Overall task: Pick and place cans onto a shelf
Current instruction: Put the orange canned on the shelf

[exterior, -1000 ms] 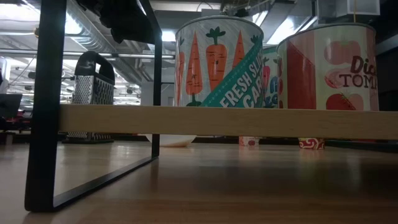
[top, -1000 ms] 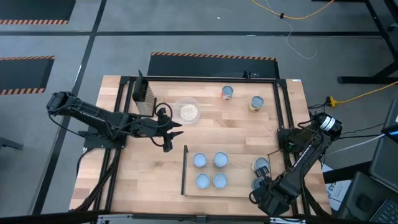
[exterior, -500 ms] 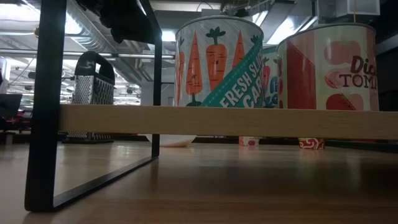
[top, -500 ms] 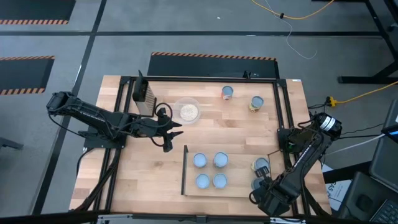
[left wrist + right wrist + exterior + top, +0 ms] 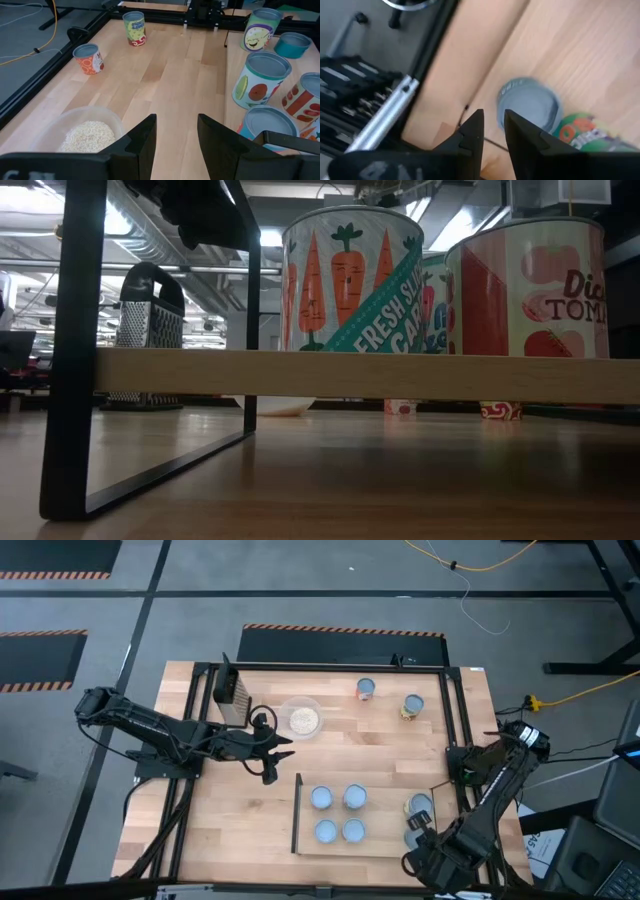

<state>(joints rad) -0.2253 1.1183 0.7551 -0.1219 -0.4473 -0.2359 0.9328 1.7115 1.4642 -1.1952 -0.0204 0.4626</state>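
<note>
While the left gripper (image 5: 283, 752) hovers spread beside the rice bowl (image 5: 301, 719) and grater (image 5: 231, 691), six cans (image 5: 337, 814) crowd the shelf (image 5: 300, 840), the right gripper (image 5: 492, 131), narrowly parted, above its rightmost two.

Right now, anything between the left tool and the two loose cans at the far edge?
Only bare tabletop: the left wrist view shows open wood from the left tool to the orange-labelled can and yellow-labelled can.

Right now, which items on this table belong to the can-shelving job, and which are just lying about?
Job items:
- cans on the shelf
- loose cans at the far edge
- shelf

Bystanders:
- bowl of rice
- grater
</note>
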